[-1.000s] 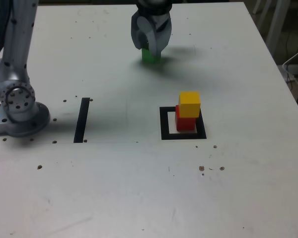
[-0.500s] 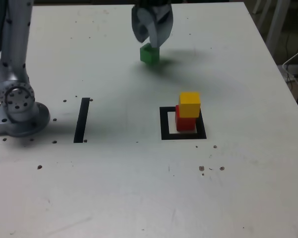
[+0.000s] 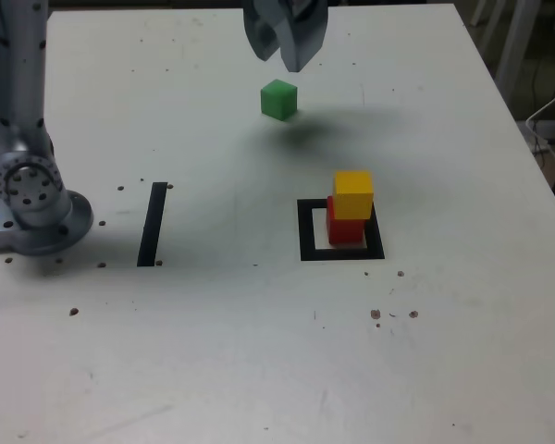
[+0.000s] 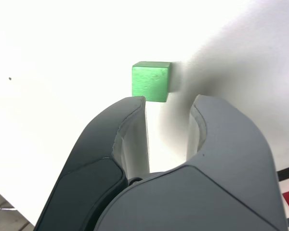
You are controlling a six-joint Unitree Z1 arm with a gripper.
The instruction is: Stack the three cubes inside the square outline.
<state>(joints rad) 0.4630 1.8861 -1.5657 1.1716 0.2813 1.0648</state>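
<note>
Claw (image 3: 287, 51): jaws slightly apart, empty, above green cube (image 3: 278, 99) | yellow-on-red stack (image 3: 350, 208) in square outline (image 3: 307, 231) | you: re-centre over green cube, descend straight, grip squarely.

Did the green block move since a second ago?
Barely, if at all. The green cube sits on the table at nearly the same spot relative to the black tape strip. The gripper has lifted off it, toward the far edge.
</note>
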